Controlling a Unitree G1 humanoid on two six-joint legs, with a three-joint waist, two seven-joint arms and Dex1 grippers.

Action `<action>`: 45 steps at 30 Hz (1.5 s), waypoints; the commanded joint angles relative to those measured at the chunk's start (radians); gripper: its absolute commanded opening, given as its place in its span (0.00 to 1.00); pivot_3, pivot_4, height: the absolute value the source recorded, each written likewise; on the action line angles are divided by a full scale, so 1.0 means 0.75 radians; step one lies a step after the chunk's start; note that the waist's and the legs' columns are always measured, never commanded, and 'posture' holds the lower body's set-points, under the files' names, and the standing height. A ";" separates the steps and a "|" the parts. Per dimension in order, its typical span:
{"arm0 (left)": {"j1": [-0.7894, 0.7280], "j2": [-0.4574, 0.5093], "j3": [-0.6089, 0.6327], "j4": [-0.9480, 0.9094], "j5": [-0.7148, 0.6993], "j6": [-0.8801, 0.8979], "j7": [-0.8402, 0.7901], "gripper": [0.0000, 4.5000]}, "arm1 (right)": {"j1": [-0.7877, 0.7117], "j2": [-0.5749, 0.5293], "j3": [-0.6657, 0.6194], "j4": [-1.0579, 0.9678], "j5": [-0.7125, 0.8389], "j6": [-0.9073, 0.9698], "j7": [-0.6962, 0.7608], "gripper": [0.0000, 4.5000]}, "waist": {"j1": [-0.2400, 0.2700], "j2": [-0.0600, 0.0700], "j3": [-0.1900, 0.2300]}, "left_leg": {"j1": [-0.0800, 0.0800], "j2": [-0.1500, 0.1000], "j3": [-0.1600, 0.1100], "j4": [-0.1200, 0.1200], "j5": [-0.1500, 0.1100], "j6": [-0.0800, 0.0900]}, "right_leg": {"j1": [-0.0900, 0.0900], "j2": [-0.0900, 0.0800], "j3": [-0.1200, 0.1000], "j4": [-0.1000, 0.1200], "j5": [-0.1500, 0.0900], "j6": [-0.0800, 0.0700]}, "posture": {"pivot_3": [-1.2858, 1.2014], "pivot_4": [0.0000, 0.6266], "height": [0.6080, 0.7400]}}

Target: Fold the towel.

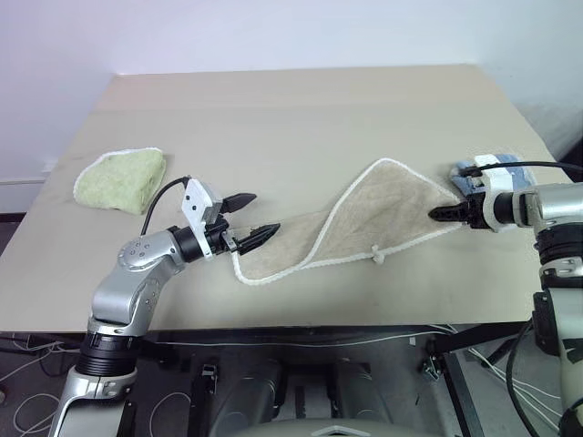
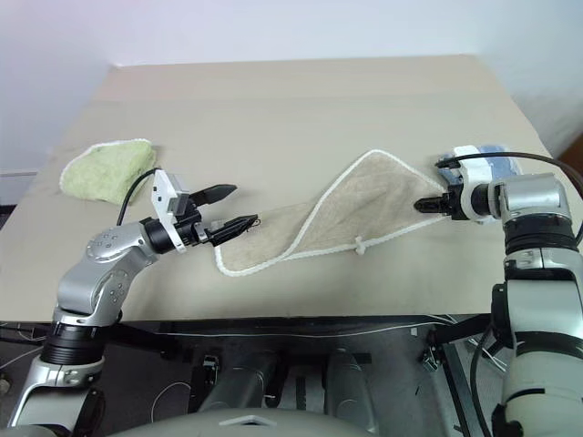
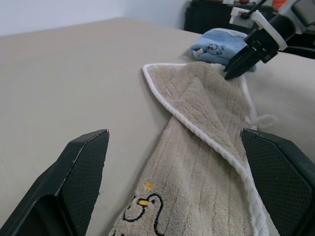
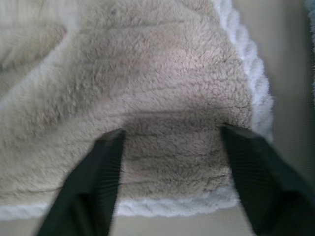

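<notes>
Over the tan table (image 1: 301, 118) our right gripper (image 4: 170, 147) angles down, fingers straddling the towel (image 1: 364, 223) corner, not clenched; left gripper (image 1: 250, 218) gapes level.

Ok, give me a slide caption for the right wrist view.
Right end effector with fingers spread over the beige towel's white-edged corner on the table.

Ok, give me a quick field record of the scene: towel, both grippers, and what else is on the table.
towel: beige, lying twisted and unfolded on the table
left gripper: open, at the towel's left end, not gripping
right gripper: fingers straddling the towel's right corner, not yet pinched
green towel: folded, left side of table
blue cloth: behind the right gripper
fold: not started
</notes>
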State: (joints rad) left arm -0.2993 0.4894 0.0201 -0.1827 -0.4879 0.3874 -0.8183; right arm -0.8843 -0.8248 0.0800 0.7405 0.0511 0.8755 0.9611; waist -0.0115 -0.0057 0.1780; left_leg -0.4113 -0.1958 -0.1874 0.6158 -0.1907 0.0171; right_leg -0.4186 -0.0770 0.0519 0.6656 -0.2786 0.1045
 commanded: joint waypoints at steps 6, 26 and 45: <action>-0.009 0.018 0.028 -0.045 -0.013 -0.009 -0.006 1.00 | 0.103 -0.029 0.070 -0.145 -0.018 -0.010 0.092 0.05 | -0.001 0.000 0.000 | 0.000 0.000 0.000 0.000 0.000 0.000 | 0.000 0.000 0.000 0.000 0.000 0.000 | 0.52 0.24 1.00; -0.033 0.019 0.010 0.007 -0.007 -0.025 -0.059 1.00 | 0.406 -0.455 -0.125 -0.659 0.230 0.037 0.434 0.00 | 0.003 0.000 0.000 | -0.002 0.001 0.001 -0.002 -0.002 0.000 | -0.002 0.000 0.000 -0.003 0.000 0.000 | 0.52 0.24 1.00; -0.116 -0.012 -0.037 0.127 0.031 -0.066 -0.143 1.00 | 1.156 -0.686 -0.469 -1.299 0.449 0.079 0.463 0.09 | 0.037 0.001 -0.001 | -0.015 0.003 0.008 0.001 -0.003 0.003 | -0.011 -0.004 -0.001 -0.005 0.000 0.000 | 0.52 0.24 1.00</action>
State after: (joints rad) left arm -0.3689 0.4783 -0.0151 -0.0794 -0.4662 0.3618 -0.9155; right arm -0.0341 -1.3467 -0.2390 -0.2092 0.3937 0.9668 1.3173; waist 0.0159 -0.0048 0.1774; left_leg -0.4230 -0.1932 -0.1812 0.6165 -0.1933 0.0198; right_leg -0.4266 -0.0796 0.0510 0.6615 -0.2788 0.1048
